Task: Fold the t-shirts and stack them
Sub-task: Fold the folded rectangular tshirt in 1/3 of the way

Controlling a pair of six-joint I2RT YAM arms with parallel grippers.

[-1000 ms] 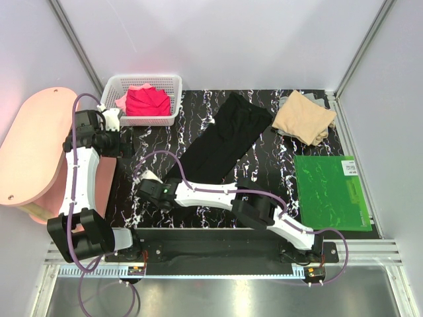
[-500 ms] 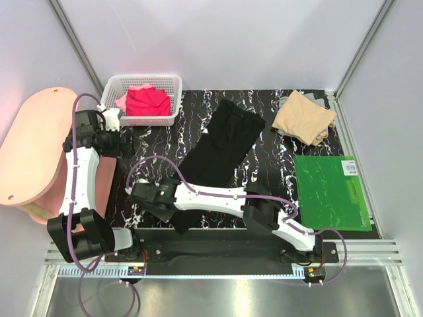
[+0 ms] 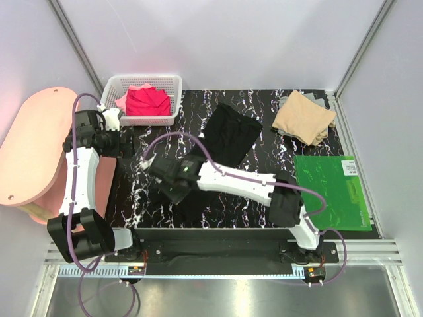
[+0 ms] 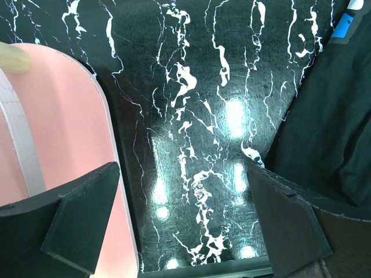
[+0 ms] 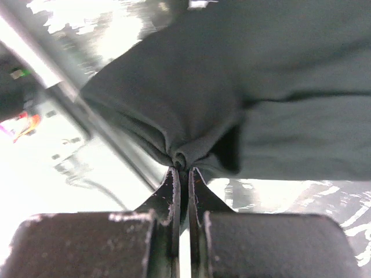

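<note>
The right end effector [image 5: 182, 169] pinches a bunched hem of the black t-shirt [image 3: 230, 134] lying mid-desk [image 3: 268, 155], apparently mid-fold and next needing to be laid flat, while the left end effector [image 4: 182, 174] hovers spread wide.

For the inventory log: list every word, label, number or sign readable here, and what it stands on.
No text can be read anywhere.
White label on the green board: too small to read.
Blue-and-white mark on the black t-shirt: cut off, no letters legible.
</note>
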